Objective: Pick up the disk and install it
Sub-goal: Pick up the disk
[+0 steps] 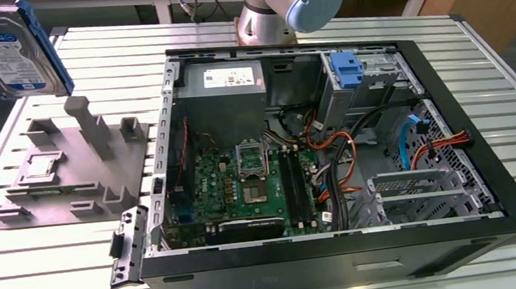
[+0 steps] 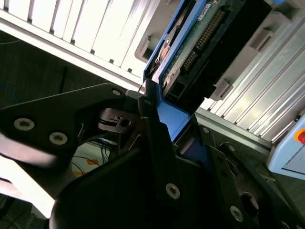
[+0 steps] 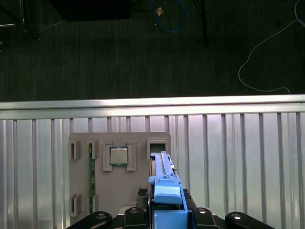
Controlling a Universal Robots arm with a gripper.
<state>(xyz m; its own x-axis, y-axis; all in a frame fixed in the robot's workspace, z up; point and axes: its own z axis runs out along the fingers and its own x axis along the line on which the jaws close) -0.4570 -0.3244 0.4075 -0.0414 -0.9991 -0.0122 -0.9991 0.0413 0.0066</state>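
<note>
Exterior view's top edge cuts off the disk [image 1: 9, 60] — and the arm [image 1: 288, 5].

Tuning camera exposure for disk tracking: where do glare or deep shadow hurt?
Second wrist view: table slats blow out white, the gripper clamping the disk is near-black. First wrist view: the table's edge rail glares against a dark floor. Exterior view: even light, mild sheen on the slats.

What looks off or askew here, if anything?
Nothing stands out. The disk is clamped in the gripper, held clear above the grey fixture. The open computer case shows loose cables but no visible damage.
</note>
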